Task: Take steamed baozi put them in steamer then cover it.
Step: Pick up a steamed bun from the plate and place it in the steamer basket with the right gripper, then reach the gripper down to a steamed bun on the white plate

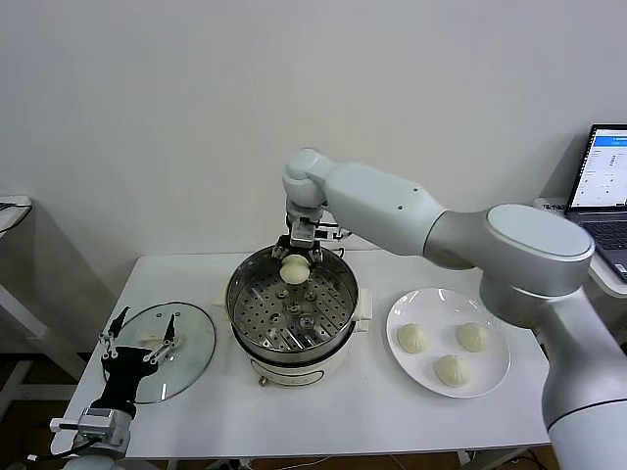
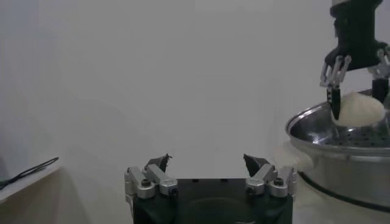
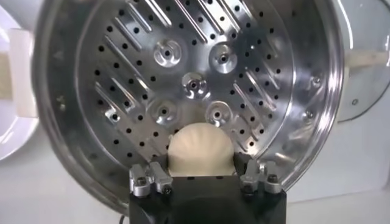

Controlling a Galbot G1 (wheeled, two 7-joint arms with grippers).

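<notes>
My right gripper [image 1: 295,258] is shut on one cream-white baozi [image 1: 294,269] and holds it over the far rim of the steamer [image 1: 333,345], above its perforated tray [image 3: 195,79]. In the right wrist view the baozi [image 3: 201,151] sits between the jaws. The left wrist view shows it [image 2: 359,109] too, above the steamer rim [image 2: 317,131]. Three more baozi [image 1: 412,338] [image 1: 472,336] [image 1: 452,369] lie on the white plate [image 1: 495,384] to the right. The glass lid [image 1: 191,338] lies left of the steamer. My left gripper [image 1: 143,342] is open and empty over the lid's near edge.
A laptop [image 1: 605,186] stands at the far right, off the white table [image 1: 392,421]. A white wall is behind the table. A dark cable [image 2: 27,172] lies on a surface to the far left.
</notes>
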